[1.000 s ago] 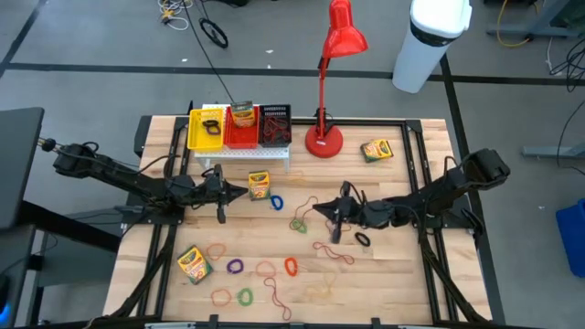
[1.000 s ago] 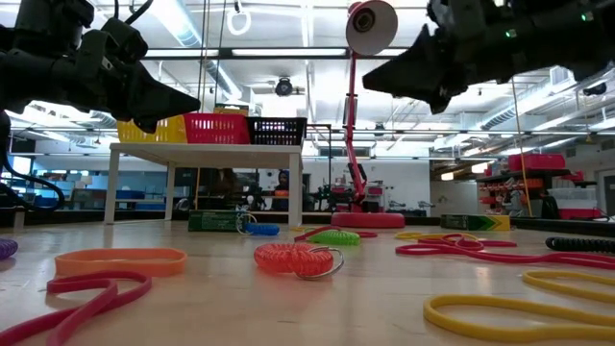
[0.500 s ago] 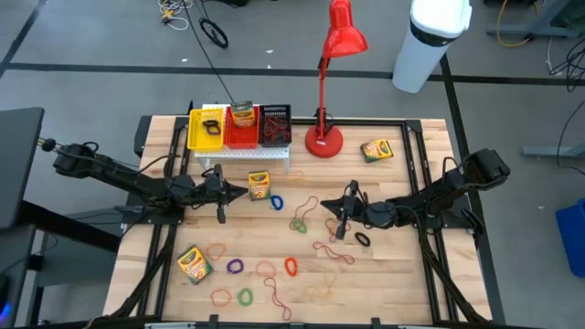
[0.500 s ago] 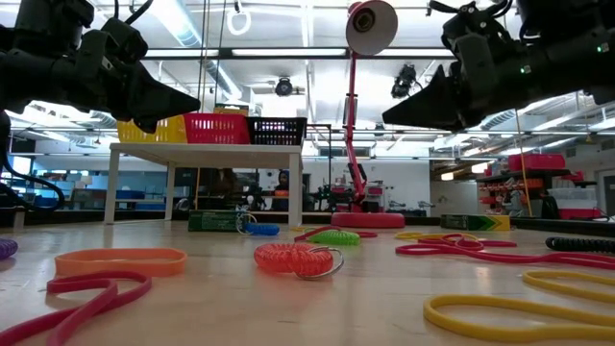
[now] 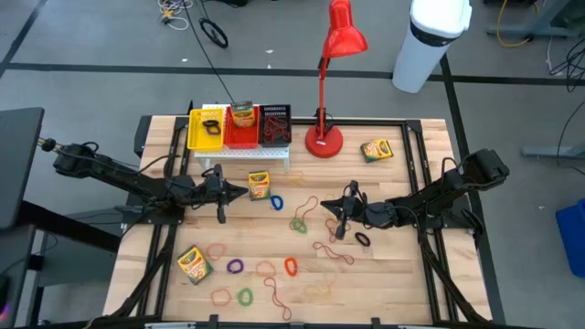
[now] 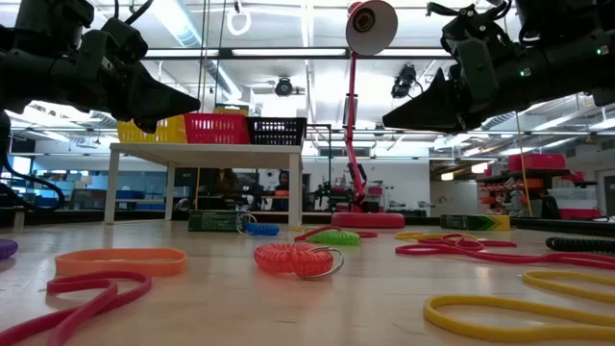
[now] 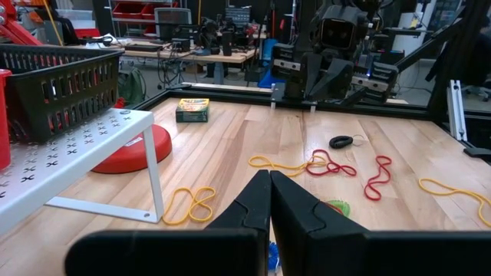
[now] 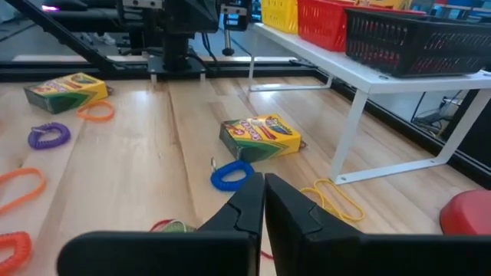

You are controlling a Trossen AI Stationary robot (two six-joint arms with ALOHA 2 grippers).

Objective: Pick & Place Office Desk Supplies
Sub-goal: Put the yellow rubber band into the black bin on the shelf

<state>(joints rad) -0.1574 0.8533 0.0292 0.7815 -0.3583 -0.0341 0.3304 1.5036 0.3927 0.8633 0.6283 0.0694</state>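
Several green-and-yellow crayon boxes lie flat on the wooden table: one (image 5: 259, 184) by the white rack, one (image 5: 376, 150) at the far right, one (image 5: 193, 262) near the left front. Rubber-band loops are scattered across the middle and front, among them a blue coil (image 8: 232, 174), a green one (image 5: 299, 223) and a black one (image 5: 363, 239). My left gripper (image 5: 245, 191) hovers shut and level just left of the middle crayon box. My right gripper (image 5: 322, 208) hovers shut above the loops at the centre, pointing toward the table's left edge. Neither holds anything.
A white perforated rack (image 5: 242, 151) at the far left carries yellow, red and black baskets; a crayon box (image 5: 242, 114) sits in the red one. A tall red desk lamp (image 5: 325, 137) stands at the far centre. A black frame runs along the table's edges.
My right gripper has sunk a little toward the table and drawn back slightly toward the table's right edge, then held still. It has stayed shut. Nothing on the table has moved.
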